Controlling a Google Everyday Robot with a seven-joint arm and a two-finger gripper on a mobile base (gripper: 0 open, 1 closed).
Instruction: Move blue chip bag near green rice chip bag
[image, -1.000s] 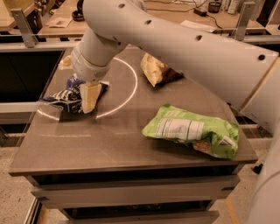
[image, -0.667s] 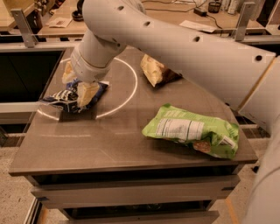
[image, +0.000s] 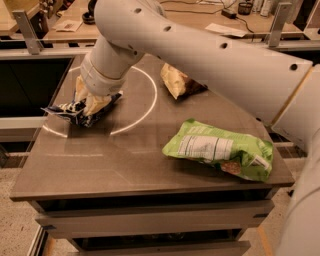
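The blue chip bag (image: 70, 111), small, crumpled and dark navy, lies at the left of the table inside a white circle marking. My gripper (image: 90, 102) comes down from the big white arm and is shut on the bag's middle, with cream fingers (image: 98, 106) pressed into it. The bag's left end is tipped up slightly off the table. The green rice chip bag (image: 220, 149), long and lime green with a white label panel, lies flat at the front right of the table, well apart from the blue bag.
A brown-and-yellow bag (image: 177, 82) lies at the back middle of the table (image: 115, 170). The white arm spans the upper part of the view. The table's left edge drops off close to the blue bag. A workbench stands behind.
The gripper has shifted slightly left and settled onto the blue bag. The bag's left end has risen a little. The green bag has not moved.
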